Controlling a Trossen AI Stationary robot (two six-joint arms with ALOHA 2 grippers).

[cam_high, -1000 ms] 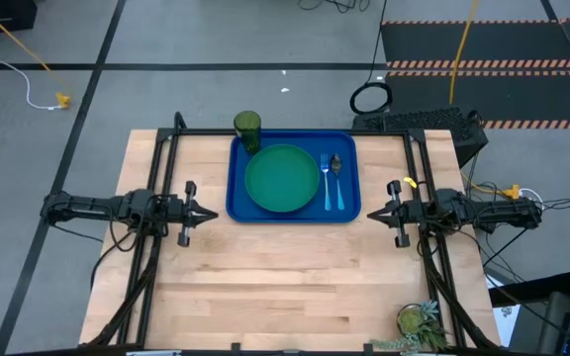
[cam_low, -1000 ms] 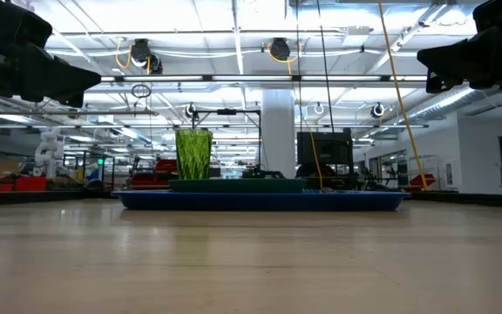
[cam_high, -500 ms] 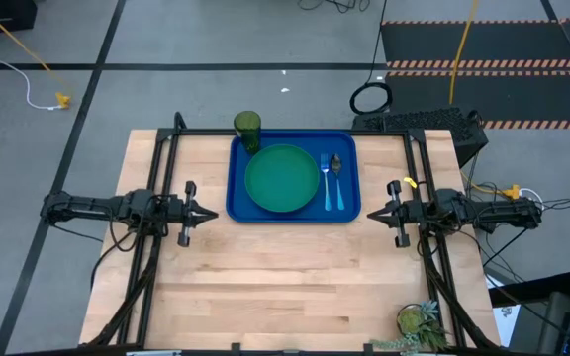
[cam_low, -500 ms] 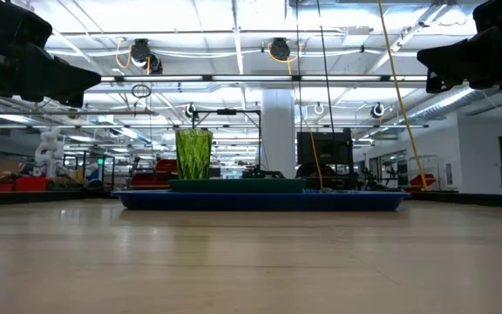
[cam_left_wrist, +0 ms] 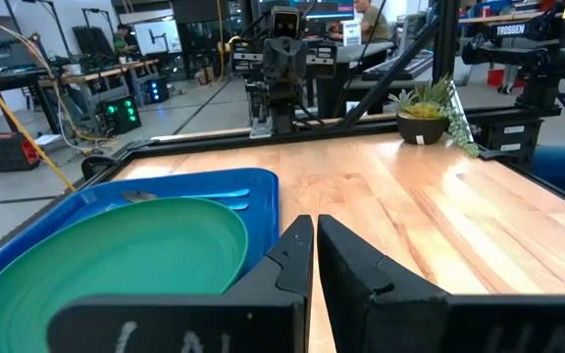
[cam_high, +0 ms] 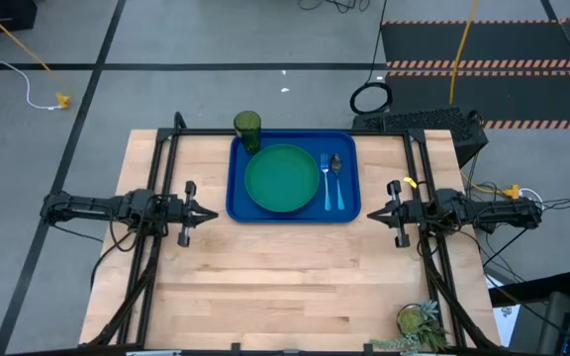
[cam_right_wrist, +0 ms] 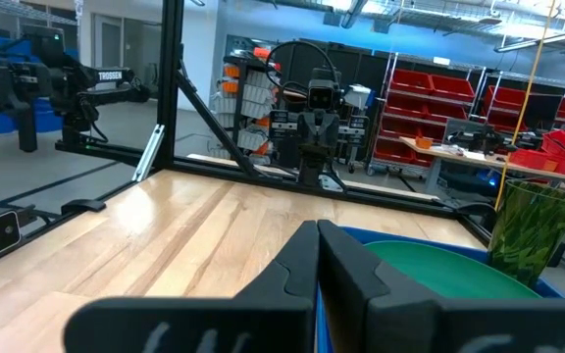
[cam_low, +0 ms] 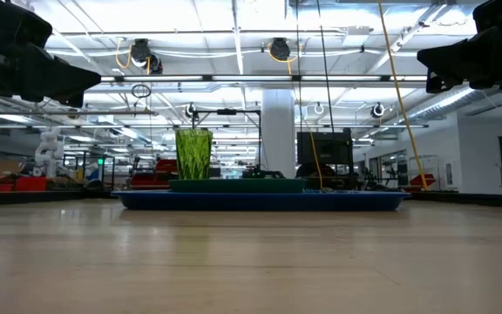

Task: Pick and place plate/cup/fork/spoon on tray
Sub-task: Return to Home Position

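The blue tray (cam_high: 237, 203) lies at the table's far middle. On it rest the green plate (cam_high: 282, 178), the dark green cup (cam_high: 247, 129) upright at its far left corner, and the fork (cam_high: 327, 183) and spoon (cam_high: 337, 178) side by side to the plate's right. My left gripper (cam_high: 212, 214) is shut and empty, above the table left of the tray. My right gripper (cam_high: 370, 215) is shut and empty, right of the tray. The left wrist view shows the plate (cam_left_wrist: 116, 255) and tray (cam_left_wrist: 253, 191); the right wrist view shows the cup (cam_right_wrist: 526, 230).
A small potted plant (cam_high: 422, 323) stands at the table's near right corner. Black frame rails (cam_high: 156, 188) run along both sides of the table. Bare wood (cam_high: 295, 287) spreads between the tray and the near edge.
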